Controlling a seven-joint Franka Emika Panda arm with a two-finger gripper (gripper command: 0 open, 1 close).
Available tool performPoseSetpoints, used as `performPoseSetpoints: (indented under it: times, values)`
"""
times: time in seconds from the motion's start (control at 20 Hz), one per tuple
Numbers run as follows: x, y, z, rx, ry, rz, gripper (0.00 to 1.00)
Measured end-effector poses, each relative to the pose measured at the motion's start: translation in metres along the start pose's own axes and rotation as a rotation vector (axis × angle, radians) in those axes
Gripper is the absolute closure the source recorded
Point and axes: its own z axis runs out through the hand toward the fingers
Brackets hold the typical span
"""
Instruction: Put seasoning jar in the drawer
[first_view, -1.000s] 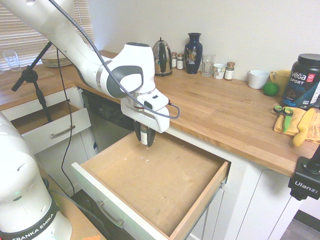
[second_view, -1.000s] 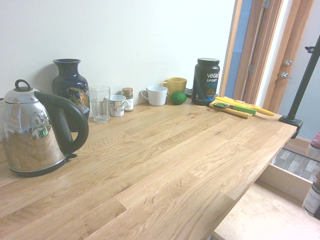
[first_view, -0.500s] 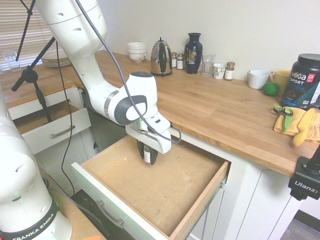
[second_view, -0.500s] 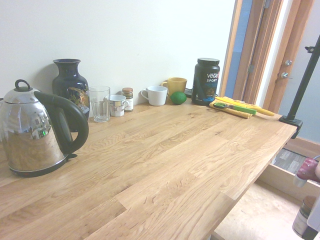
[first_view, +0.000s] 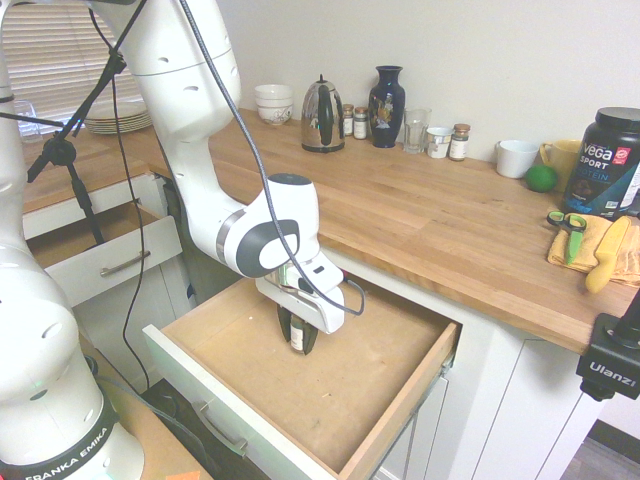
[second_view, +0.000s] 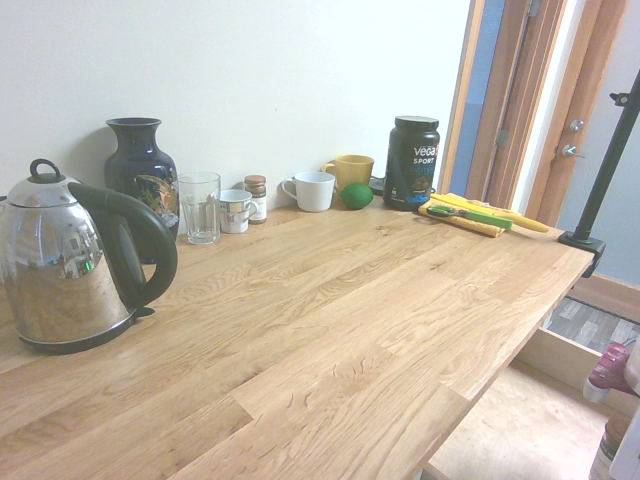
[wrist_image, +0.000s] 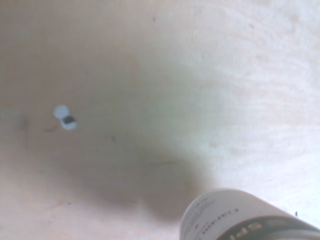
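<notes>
Nearest us, we see the drawer pulled wide open, its bare wood floor showing. Over its middle our gripper points straight down, clenched on the seasoning jar, which hangs upright inside the drawer, low over the floor; we cannot tell whether it touches. Beyond, the countertop carries a kettle and a dark vase by the far wall.
</notes>
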Motion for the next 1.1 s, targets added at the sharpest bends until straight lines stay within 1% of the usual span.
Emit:
performPoseSetpoints:
  times: [0.25, 0.3, 0.55, 1.1]
  values:
    - [0.004, -0.001, 0.021, -0.009, -0.015, 0.027, 1.0]
    - [0.005, -0.002, 0.024, -0.011, -0.019, 0.035, 0.0]
    - [0.004, -0.005, 0.025, -0.007, -0.024, 0.053, 0.0]
    - [0.004, -0.008, 0.021, 0.0, -0.017, 0.048, 0.0]
